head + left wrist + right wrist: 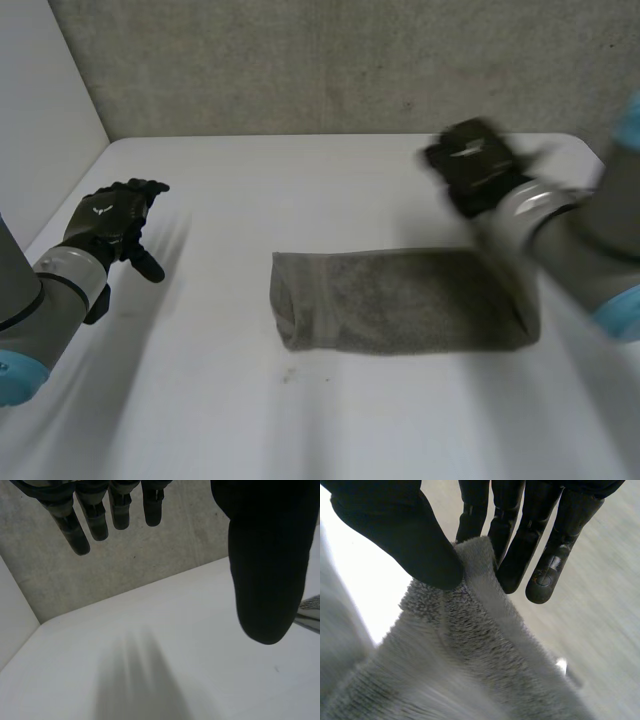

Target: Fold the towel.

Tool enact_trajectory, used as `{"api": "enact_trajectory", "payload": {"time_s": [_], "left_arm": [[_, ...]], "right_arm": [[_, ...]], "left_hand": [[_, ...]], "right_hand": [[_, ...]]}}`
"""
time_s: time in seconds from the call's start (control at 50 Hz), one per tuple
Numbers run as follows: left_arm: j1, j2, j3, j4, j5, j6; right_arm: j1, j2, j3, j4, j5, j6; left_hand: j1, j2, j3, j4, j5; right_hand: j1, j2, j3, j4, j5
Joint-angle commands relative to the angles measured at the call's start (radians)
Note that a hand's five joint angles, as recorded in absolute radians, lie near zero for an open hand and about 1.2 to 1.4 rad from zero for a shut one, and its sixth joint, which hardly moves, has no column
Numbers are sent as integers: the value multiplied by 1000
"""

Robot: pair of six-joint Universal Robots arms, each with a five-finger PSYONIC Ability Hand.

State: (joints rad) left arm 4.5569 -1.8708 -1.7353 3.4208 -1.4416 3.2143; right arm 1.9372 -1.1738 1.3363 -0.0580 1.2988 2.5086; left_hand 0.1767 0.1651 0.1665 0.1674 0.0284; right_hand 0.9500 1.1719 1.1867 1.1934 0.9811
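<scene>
Grey terry towel (400,300) lies on the white table (300,190) as a long, narrow folded rectangle, slightly right of centre. Its left end is rounded at the fold and its long edges are roughly parallel to the table's near edge. The pile looks short, looped and matte, and the table surface is smooth and plain. The right end of the towel runs under the right forearm in the head view. The right hand (475,165) is raised above that end, back of the hand toward the camera. In the right wrist view the thumb (415,545) presses a raised peak of the cloth against the straight fingers (520,555), so the hand has the towel pinched. Whether the pinched part is a corner or a stretch of edge cannot be told. From the pinch, the fabric falls away in a thick, fuzzy ridge with a stitched hem line. The left hand (105,225) hovers over bare table at the far left, well apart from the towel. Its fingers (95,520) are straight, its thumb is spread wide, and it holds nothing. A rough concrete wall (300,60) stands behind the table.
</scene>
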Motion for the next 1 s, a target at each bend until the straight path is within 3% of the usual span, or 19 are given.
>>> {"api": "enact_trajectory", "payload": {"time_s": [0.02, 0.16, 0.2, 0.22, 0.24, 0.32, 0.42, 0.48, 0.6, 0.64, 0.76, 0.82, 0.86, 0.88, 0.9, 0.92, 0.96, 1.0], "left_arm": [[-7, 10, -9, -2, 0, -1], [-29, 10, -7, -2, 0, 2], [-50, 10, 0, 1, 0, 4], [-50, 10, 0, 1, 0, 4], [-64, 9, 8, 3, 0, 4], [-104, 7, 25, 6, 0, 2], [-191, -4, 79, 8, -5, 1], [-243, -14, 126, 5, -8, 1], [-352, -96, 235, -5, -45, -2], [-380, -120, 255, -6, -60, -2], [-455, -237, 278, -11, -115, 7], [-463, -291, 278, -9, -160, 19], [-463, -314, 281, -8, -189, 36], [-463, -336, 289, -8, -219, 59], [-464, -353, 293, -11, -246, 90], [-464, -353, 293, -11, -246, 90], [-481, -363, 286, -11, -275, 142], [-496, -363, 280, -11, -278, 154]], "right_arm": [[333, 172, -6, -3, -6, -10], [428, 281, -6, 0, 13, -42], [427, 275, -8, 0, 33, -51], [427, 275, -8, 0, 33, -51], [425, 258, -9, 0, 54, -48], [413, 187, -2, 1, 93, -28], [238, 24, 102, 0, 99, 125], [197, -15, 136, 1, 93, 165], [-3, -104, 319, -8, 11, 225], [-96, -124, 409, -13, -51, 219], [-225, -125, 511, -22, -134, 197], [-271, -113, 561, -75, -168, 171], [-281, -72, 580, -159, -164, 130], [-281, -72, 580, -160, -164, 130], [-282, -41, 574, -189, -153, 112], [-282, -41, 573, -189, -153, 111], [-279, -12, 557, -213, -127, 79], [-276, -6, 541, -215, -107, 70]], "left_hand": [[-2, 9, 8, 7, -28], [-2, 9, 8, 7, -28], [-2, 9, 8, 7, -28], [-2, 9, 8, 7, -28], [-2, 9, 8, 7, -28], [-2, 9, 8, 7, -28], [-2, 9, 8, 7, -28], [-2, 9, 8, 7, -28], [-2, 9, 8, 7, -28], [-2, 9, 8, 7, -28], [-2, 9, 8, 7, -28], [-2, 9, 8, 7, -28], [-2, 9, 8, 7, -28], [-2, 9, 8, 7, -28], [-2, 9, 8, 7, -28], [-2, 9, 8, 7, -28], [-2, 9, 8, 7, -28], [-2, 9, 8, 7, -28]], "right_hand": [[446, 224, 210, 203, 241], [446, 224, 210, 203, 241], [-424, -646, -660, -667, -629], [-428, -649, -664, -671, -633], [-775, -997, -1012, -1019, -981], [-775, -997, -1012, -1019, -981], [-775, -997, -1012, -1019, -981], [-775, -997, -1012, -1019, -981], [-775, -997, -1012, -1019, -981], [-775, -997, -1012, -1019, -981], [-775, -997, -1012, -1019, -981], [-624, -846, -861, -868, -830], [-297, -519, -534, -541, -503], [-295, -517, -532, -539, -501], [-77, -299, -314, -321, -283], [-75, -297, -312, -319, -281], [389, 167, 153, 146, 184], [446, 224, 209, 202, 240]]}}
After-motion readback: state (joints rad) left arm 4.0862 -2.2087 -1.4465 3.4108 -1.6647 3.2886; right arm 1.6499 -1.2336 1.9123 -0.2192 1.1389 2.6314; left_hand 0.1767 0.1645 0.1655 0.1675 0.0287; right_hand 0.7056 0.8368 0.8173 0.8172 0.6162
